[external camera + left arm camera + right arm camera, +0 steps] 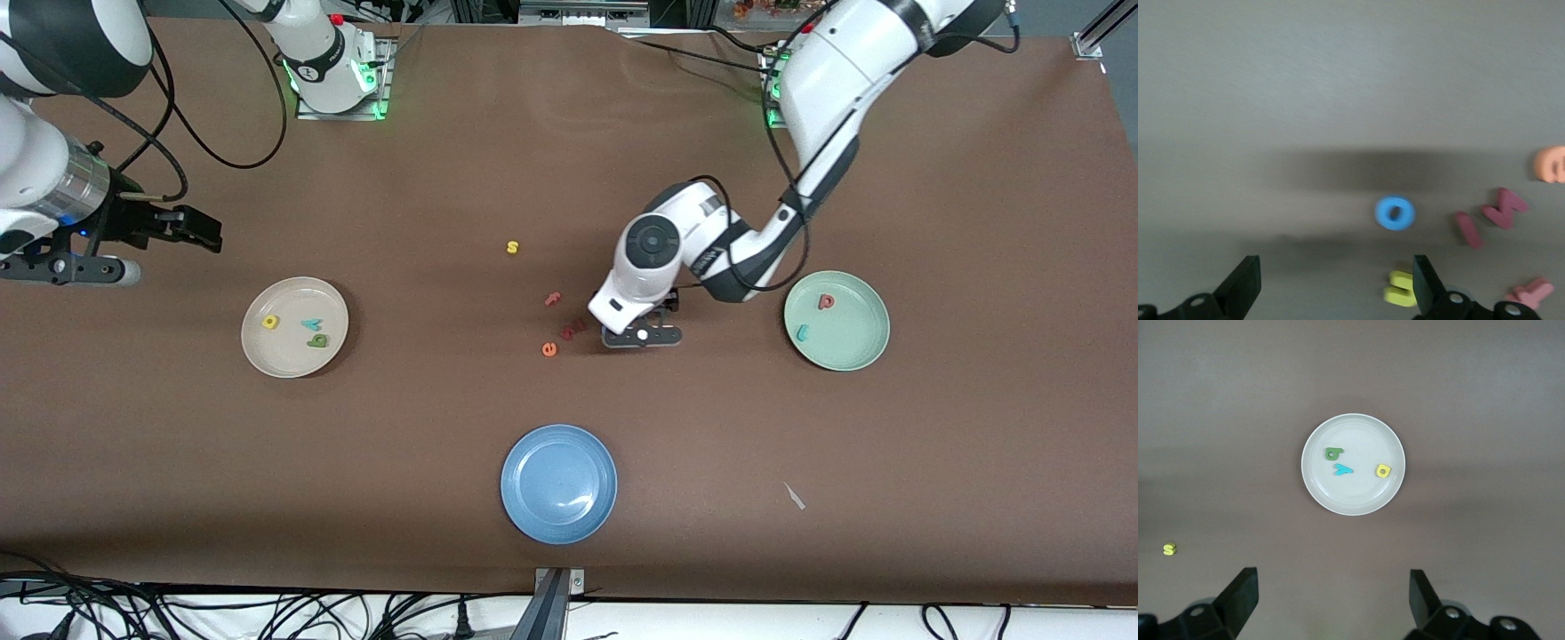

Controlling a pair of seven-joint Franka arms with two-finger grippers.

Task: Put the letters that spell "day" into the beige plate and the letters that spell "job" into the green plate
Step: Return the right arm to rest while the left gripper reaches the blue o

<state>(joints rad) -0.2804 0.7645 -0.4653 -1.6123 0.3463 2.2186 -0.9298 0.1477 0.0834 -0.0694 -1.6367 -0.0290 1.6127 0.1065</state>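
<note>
The blue "o" (1395,213) lies on the tabletop (933,462) under the left hand (1337,277), between its wide-open fingers. The right hand (1333,593), also wide open, moves high up, off to one side of the beige plate (258,351), which holds the "d" (317,340), "a" (270,323) and "y" (311,324). The green plate (858,356) holds the pink "b" (826,302) and teal "j" (802,332).

The only readable characters are the foam letters themselves. In the beige plate (258,351) lie a green "d" (317,340), a yellow "a" (270,322) and a teal "y" (311,324). A yellow "s" (512,247) sits alone on the desk (569,160), an orange "e" (549,349) and pink "f" (553,299) nearer the front camera than it, and a blue "o" (1395,213) under the left arm.
</note>
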